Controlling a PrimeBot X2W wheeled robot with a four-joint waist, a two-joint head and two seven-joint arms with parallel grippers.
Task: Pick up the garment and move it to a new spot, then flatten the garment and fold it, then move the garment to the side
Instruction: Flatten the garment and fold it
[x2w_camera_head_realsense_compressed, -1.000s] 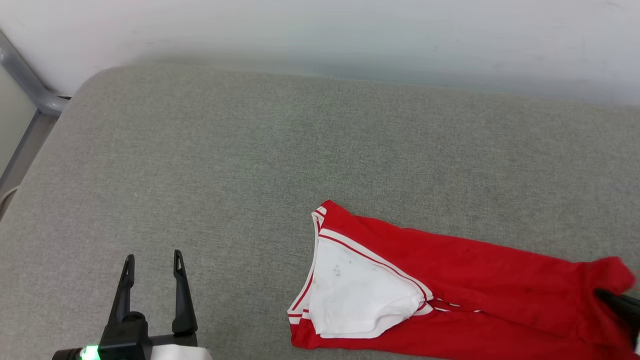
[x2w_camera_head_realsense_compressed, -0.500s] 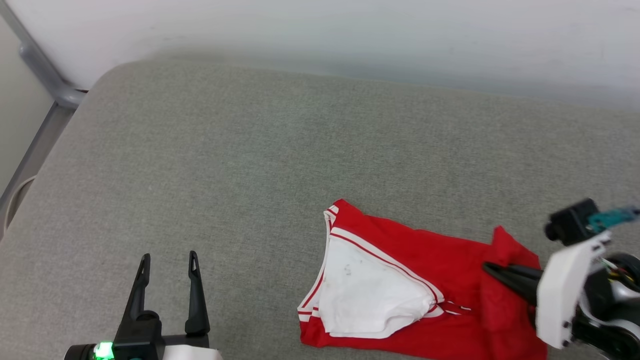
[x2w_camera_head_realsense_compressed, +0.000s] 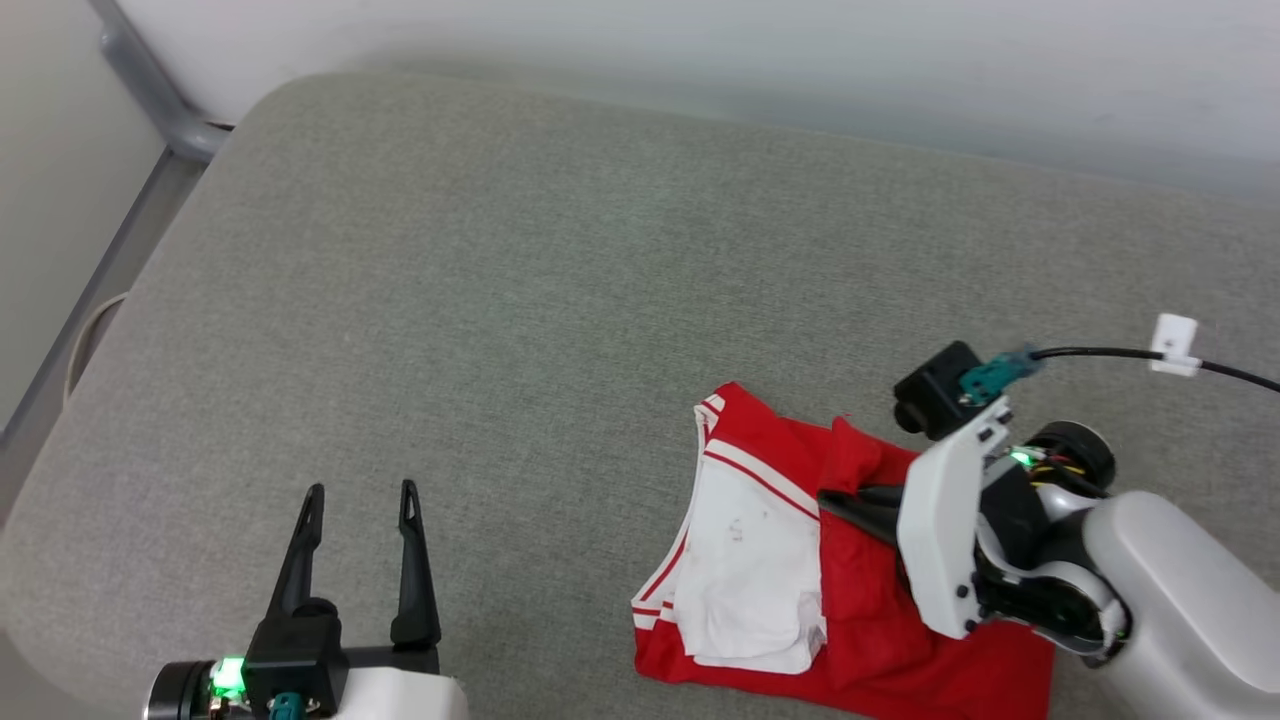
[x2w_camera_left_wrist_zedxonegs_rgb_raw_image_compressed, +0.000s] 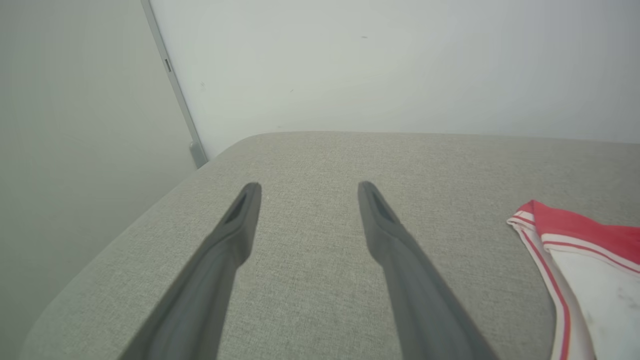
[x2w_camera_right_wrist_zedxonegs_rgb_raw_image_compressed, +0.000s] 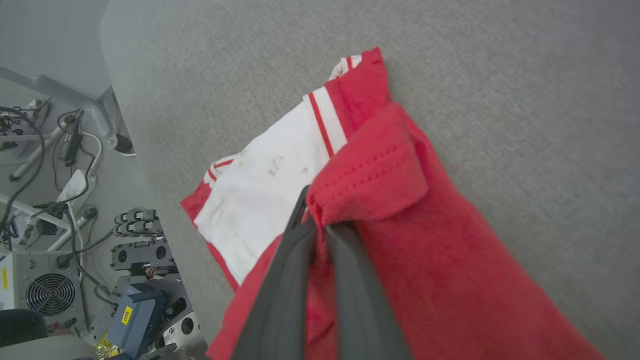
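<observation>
The garment (x2w_camera_head_realsense_compressed: 770, 560), a red jersey with a white sleeve and red-and-white striped trim, lies bunched on the grey cushion at the lower right of the head view. My right gripper (x2w_camera_head_realsense_compressed: 835, 500) is shut on a red hem of the garment (x2w_camera_right_wrist_zedxonegs_rgb_raw_image_compressed: 370, 175), folding that edge over towards the white sleeve (x2w_camera_right_wrist_zedxonegs_rgb_raw_image_compressed: 265, 190). At the lower left my left gripper (x2w_camera_head_realsense_compressed: 358, 495) stands open over bare cushion, well to the left of the shirt. In the left wrist view its fingers (x2w_camera_left_wrist_zedxonegs_rgb_raw_image_compressed: 235, 235) are spread wide, with the garment's striped corner (x2w_camera_left_wrist_zedxonegs_rgb_raw_image_compressed: 575, 240) at the right edge.
The grey cushion (x2w_camera_head_realsense_compressed: 500, 300) stretches wide to the left and back, ending at a pale wall. A grey metal frame bar (x2w_camera_head_realsense_compressed: 150, 90) runs past its left corner. Beyond the cushion's near edge, the right wrist view shows cables and electronic boxes (x2w_camera_right_wrist_zedxonegs_rgb_raw_image_compressed: 65, 250) on the floor.
My right gripper has carried the red hem leftwards over the shirt, bunching it shorter. The head camera has shifted, so the cushion sits differently. The left gripper stays open.
</observation>
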